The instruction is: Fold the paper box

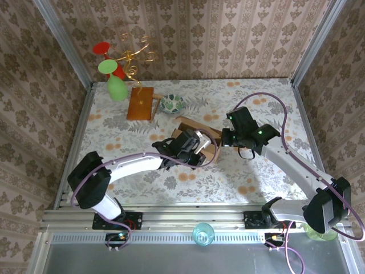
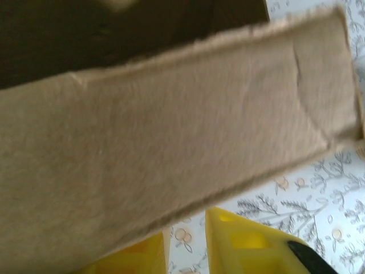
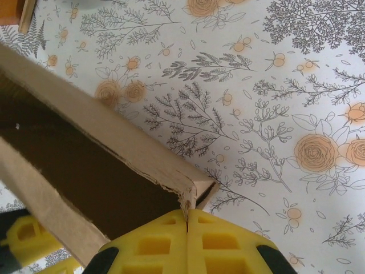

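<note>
Paper box (image 3: 114,140) corner pinched between the closed right jaws.

The light-brown cardboard paper box (image 1: 194,123) lies mid-way on the floral-print table (image 1: 256,171), between left gripper (image 1: 191,147) and right gripper (image 1: 228,138). Behind-left lies the orange-brown wooden board (image 1: 140,103); the small patterned bowl (image 1: 171,103) sits just right of it.

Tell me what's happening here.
Two robot arms are working on the paper box. The right gripper is shut on a corner of one raised wall. The left gripper sits against a broad flap, fingers apart; whether it grips the flap is unclear. The box is only partly formed.
</note>
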{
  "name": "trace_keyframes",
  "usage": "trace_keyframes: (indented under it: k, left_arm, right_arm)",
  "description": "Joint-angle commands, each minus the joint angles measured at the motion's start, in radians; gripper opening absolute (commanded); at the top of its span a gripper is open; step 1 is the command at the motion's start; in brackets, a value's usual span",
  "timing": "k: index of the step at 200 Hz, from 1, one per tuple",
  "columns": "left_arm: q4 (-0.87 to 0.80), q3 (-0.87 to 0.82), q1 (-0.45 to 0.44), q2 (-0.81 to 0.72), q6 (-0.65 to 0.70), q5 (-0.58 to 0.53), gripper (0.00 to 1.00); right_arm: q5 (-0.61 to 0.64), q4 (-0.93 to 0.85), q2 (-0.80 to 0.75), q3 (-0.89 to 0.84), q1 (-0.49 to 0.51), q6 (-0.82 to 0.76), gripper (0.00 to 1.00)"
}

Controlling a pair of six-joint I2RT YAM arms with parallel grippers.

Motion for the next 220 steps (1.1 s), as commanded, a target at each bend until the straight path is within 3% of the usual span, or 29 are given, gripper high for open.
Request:
trace_keyframes:
  k: [1,56,220]
  left_arm:
    - [0.059,0.044,0.017,0.029,-0.030,-0.005,0.25]
    - [0.127,0.088,0.026,0.102,-0.036,0.024,0.30]
    - [0.220,0.153,0.072,0.191,-0.055,0.131,0.32]
  right_arm:
    - [-0.005,-0.038,-0.014,0.017,0.013,0.037,0.00]
    - [0.004,-0.034,0.018,0.033,0.034,0.107,0.00]
    - [0.046,-0.015,0.097,0.068,0.036,0.334,0.00]
